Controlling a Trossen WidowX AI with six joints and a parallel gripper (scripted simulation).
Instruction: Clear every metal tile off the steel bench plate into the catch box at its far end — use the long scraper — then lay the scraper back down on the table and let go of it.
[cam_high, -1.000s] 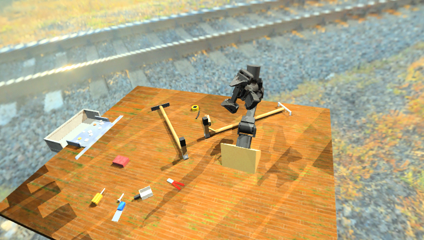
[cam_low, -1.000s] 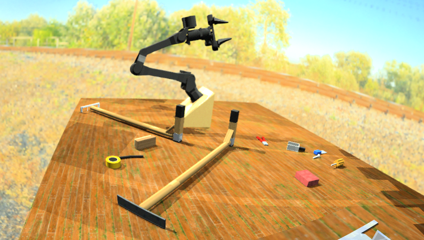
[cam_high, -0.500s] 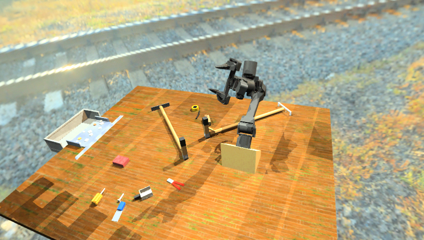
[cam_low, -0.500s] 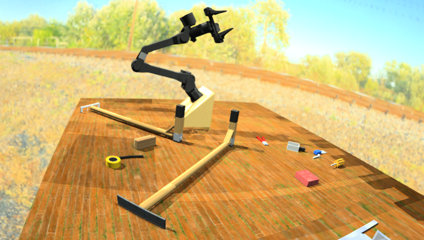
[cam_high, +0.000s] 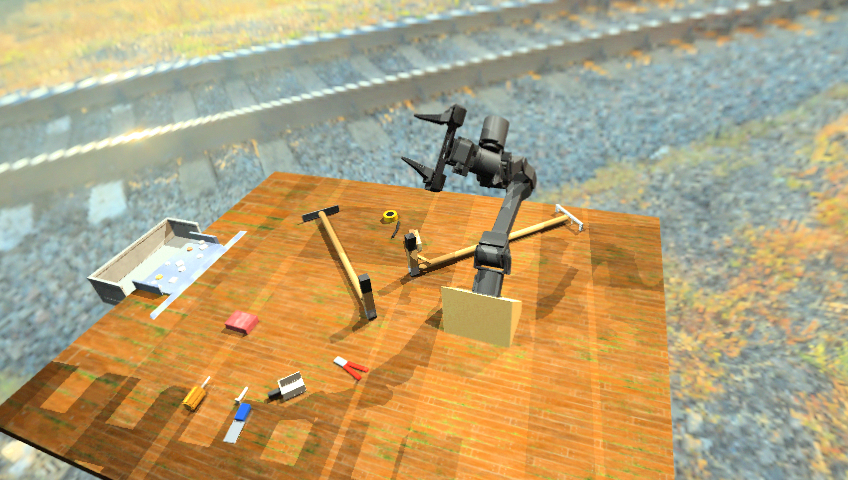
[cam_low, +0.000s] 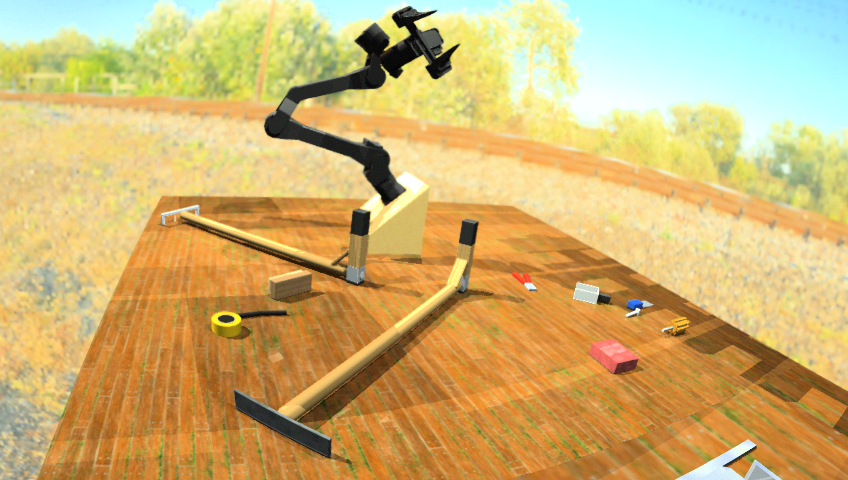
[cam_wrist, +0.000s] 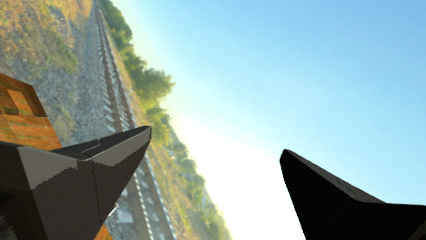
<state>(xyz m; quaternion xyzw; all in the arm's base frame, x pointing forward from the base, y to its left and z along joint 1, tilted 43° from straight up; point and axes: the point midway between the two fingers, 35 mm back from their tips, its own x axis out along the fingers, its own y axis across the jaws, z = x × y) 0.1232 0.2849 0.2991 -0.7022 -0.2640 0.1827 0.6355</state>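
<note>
The long scraper (cam_high: 340, 252) (cam_low: 368, 352) lies on the table, its dark flat blade toward the table's far side in the top view and its black-topped grip standing up at the other end. The steel bench plate (cam_high: 191, 268) is at the table's left edge in the top view, with several small white and orange-tan metal tiles on it. The catch box (cam_high: 108, 292) adjoins its outer end; part of its floor is hidden by its walls. My gripper (cam_high: 408, 136) (cam_low: 447, 27) (cam_wrist: 217, 144) is open and empty, high above the table and away from the scraper.
A second long tool (cam_high: 538, 226) (cam_low: 255, 240) with a white bracket-like head lies beside my arm's base. A wooden block (cam_low: 290, 284), tape measure (cam_high: 389, 215) (cam_low: 226, 324), red block (cam_high: 241, 321) (cam_low: 614, 356), red-handled pliers (cam_high: 352, 367) and several small tools lie around.
</note>
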